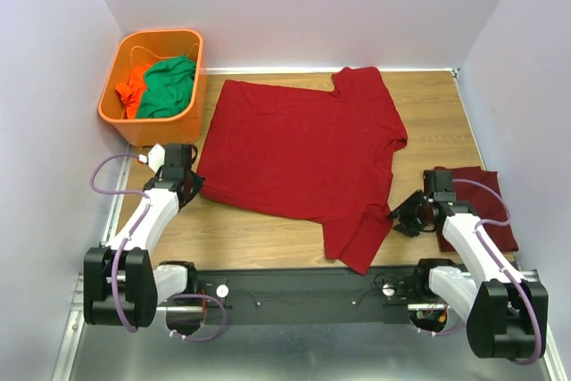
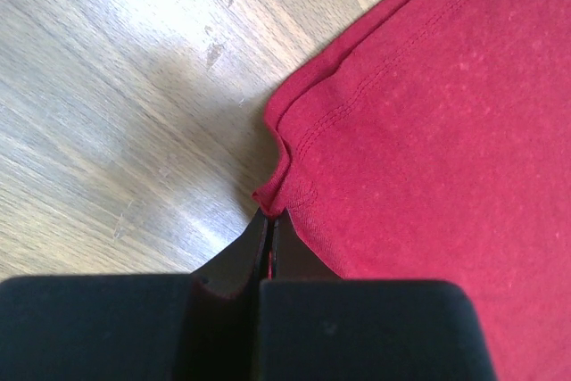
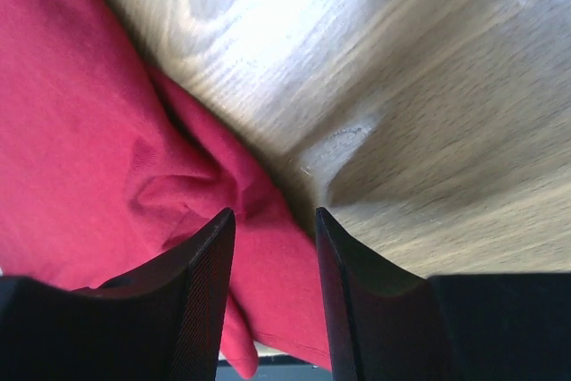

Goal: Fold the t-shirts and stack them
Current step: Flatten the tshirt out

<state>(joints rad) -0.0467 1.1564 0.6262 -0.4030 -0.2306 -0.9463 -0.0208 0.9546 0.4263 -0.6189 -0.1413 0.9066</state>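
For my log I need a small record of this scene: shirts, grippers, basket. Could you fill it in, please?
spread shirt: flat on the table, centre
folded shirt: right side, partly under the right arm
left gripper: shut on the spread shirt's corner
right gripper: open, over the spread shirt's edge
basket: far left; holds green garment and orange garment

robot lab cell: bare partition walls [image 1: 312,6] around a wooden table [image 1: 268,236]

Top view looks down; both wrist views hug the t-shirt [image 1: 299,153].
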